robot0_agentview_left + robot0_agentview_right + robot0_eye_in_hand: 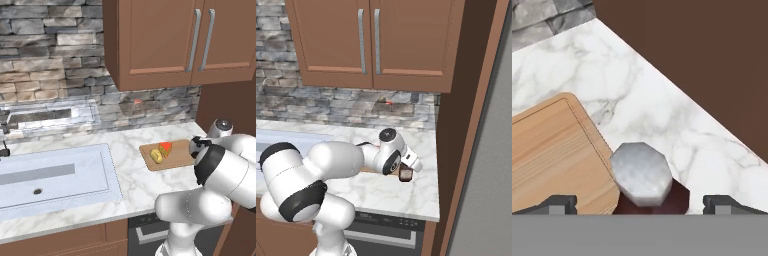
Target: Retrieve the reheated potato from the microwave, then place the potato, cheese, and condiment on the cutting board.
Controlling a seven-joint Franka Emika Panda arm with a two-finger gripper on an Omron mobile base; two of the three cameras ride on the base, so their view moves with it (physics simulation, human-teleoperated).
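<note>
Dark brown-red glass or plastic, as far as we can judge, makes up the condiment bottle (pixel 657 197), which stands upright on the marble counter (pixel 677 130) just beside the edge of the cutting board (pixel 552 155), under a pale faceted cap (pixel 641 172). The gripper (pixel 639 204) hangs right over it with its fingertips (pixel 559 202) spread wide to either side, holding nothing. We expect the bottle to be light, rigid and somewhat slick, and tall enough to tip if nudged off-centre; we would close on the body below the cap, since the cap's angled faces look like a poor seat for flat pads. In the right base view the bottle shows just beneath the hand, near the counter's end by the brown side panel (pixel 712 60). The board already carries the potato (pixel 157 155) and the cheese (pixel 165 148), lying close together toward its left half; the half nearest the bottle is bare wood. The sink (pixel 55 175) lies well apart to the left.
</note>
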